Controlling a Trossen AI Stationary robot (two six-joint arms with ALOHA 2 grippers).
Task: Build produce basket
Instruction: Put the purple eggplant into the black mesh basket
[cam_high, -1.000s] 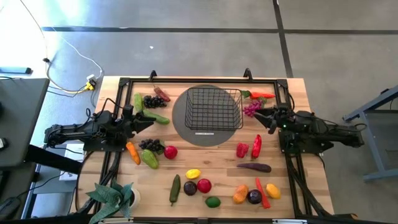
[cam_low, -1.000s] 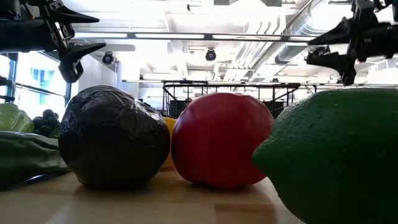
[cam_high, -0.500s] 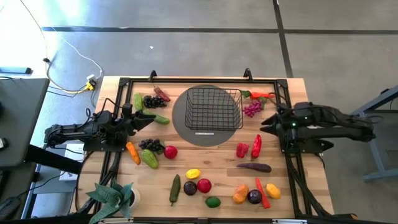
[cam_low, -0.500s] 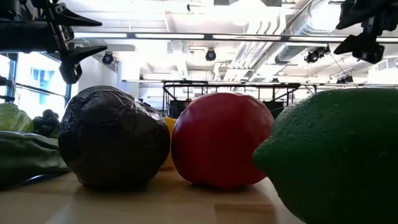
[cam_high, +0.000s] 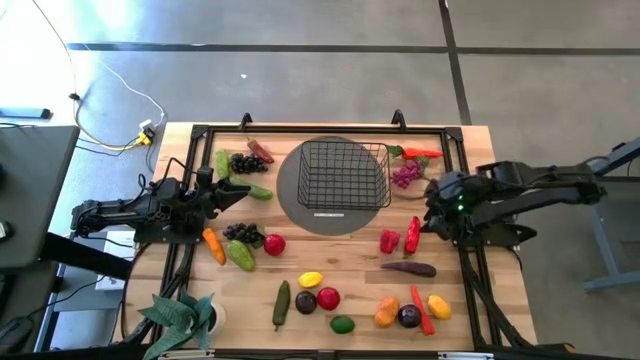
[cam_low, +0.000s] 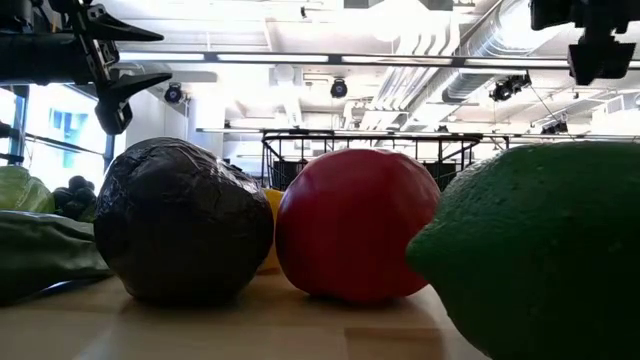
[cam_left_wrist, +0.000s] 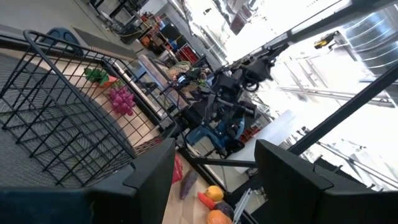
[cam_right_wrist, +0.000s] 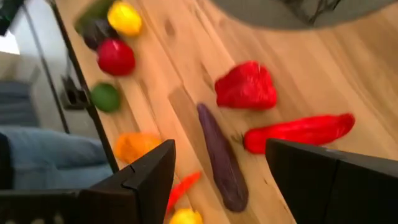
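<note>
Basket (cam_high: 337, 173) sits empty, far centre on its mat; produce lies scattered around it. My right gripper (cam_high: 428, 222) hangs spread above the long red pepper (cam_high: 412, 234); left gripper (cam_high: 238, 190) waits spread, empty. I'd centre the pepper between the fingers, descend straight, then close across its narrow width.

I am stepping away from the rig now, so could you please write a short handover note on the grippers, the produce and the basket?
Left gripper: jaws open, empty, hovering by the black grapes and cucumber, left of the basket.
Right gripper: jaws open, empty, above the long red pepper and red bell pepper.
Basket: on the round grey mat, nothing in it.
Done: nothing loaded so far.
Left: all produce lies on the table, including the purple eggplant, pink grapes and lime.
</note>
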